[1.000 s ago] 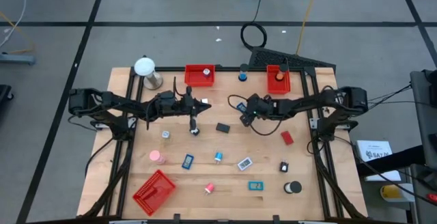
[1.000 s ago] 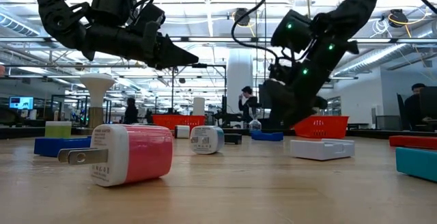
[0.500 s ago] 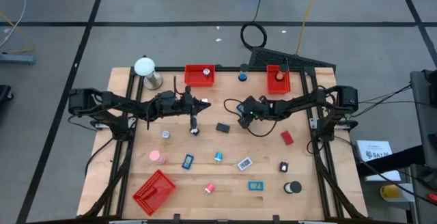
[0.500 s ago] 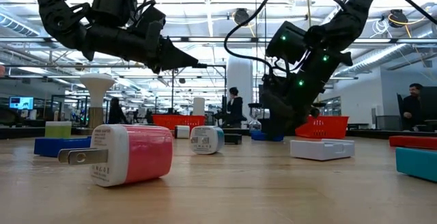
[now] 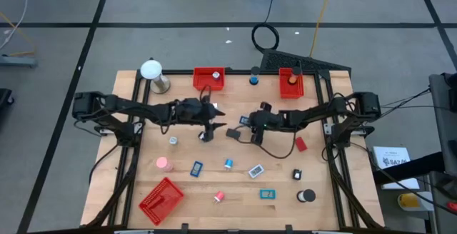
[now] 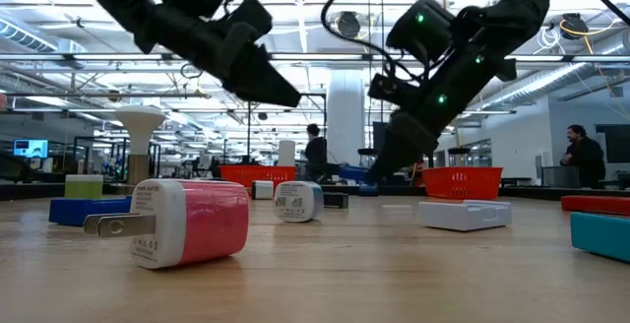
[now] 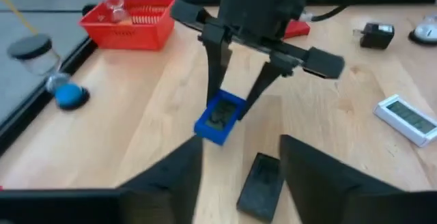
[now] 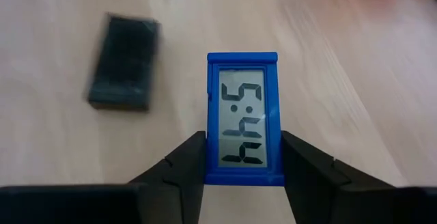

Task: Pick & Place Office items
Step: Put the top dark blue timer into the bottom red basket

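Nearest the low camera, 1 pink-and-white plug (image 6: 187,222) is seen lying on the table (image 5: 235,191), w/ a white box (image 6: 464,214) and a teal block (image 6: 600,234) off to its side. In the high view the front rows hold 1 tilted red tray (image 5: 161,200), 1 black roll (image 5: 306,195), 1 teal piece (image 5: 268,194), 1 small pink item (image 5: 219,196), 1 blue clip (image 5: 196,168), 1 white display (image 5: 255,170) and 1 red block (image 5: 300,144).

At mid-table, 1 blue clock (image 8: 244,125) w/ an LCD face is pinched between the fingers of the right gripper (image 5: 245,120) and held clear of the wood, just beside 1 black block (image 5: 233,133). The left gripper (image 5: 216,111) is held above the table facing it, fingers (image 7: 311,173) spread, nothing between them.

At the far edge, 2 more red trays (image 5: 208,78) (image 5: 291,83), 1 white ball on a stand (image 5: 151,70) and 1 blue-based sand timer (image 5: 253,80) are lined up. Approx. 2 people are seen in the room beyond.
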`<state>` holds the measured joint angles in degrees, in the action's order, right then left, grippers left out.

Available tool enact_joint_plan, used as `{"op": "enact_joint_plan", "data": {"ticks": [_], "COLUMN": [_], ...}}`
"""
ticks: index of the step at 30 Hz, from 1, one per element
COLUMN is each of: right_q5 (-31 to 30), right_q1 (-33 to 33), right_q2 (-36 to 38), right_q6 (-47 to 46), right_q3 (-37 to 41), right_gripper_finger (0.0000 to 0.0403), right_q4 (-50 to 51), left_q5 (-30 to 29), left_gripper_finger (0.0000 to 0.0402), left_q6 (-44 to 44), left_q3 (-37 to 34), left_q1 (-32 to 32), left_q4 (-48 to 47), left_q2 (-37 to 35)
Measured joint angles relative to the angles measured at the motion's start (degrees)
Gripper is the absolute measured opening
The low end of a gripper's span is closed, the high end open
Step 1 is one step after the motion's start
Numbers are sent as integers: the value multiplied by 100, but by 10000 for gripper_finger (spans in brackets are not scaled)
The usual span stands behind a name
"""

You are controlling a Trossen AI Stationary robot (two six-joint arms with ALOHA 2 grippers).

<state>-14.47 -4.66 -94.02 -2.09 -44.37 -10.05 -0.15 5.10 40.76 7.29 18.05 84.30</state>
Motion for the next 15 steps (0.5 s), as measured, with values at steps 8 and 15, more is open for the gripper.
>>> {"op": "enact_joint_plan", "data": {"ticks": [8, 15], "right_q5": [-10, -26], "right_q1": [308, 521], "right_q2": [2, 2], "right_q6": [296, 479], "right_q3": [-2, -1], "right_gripper_finger": [148, 149], "right_q4": [-805, -1192], "left_q5": [-291, -585], "left_gripper_finger": [308, 330], "left_q6": [247, 299], "left_q3": [667, 867], "left_q1": [-337, -379], "left_q4": [-354, -454], "left_q2": [796, 966]}}
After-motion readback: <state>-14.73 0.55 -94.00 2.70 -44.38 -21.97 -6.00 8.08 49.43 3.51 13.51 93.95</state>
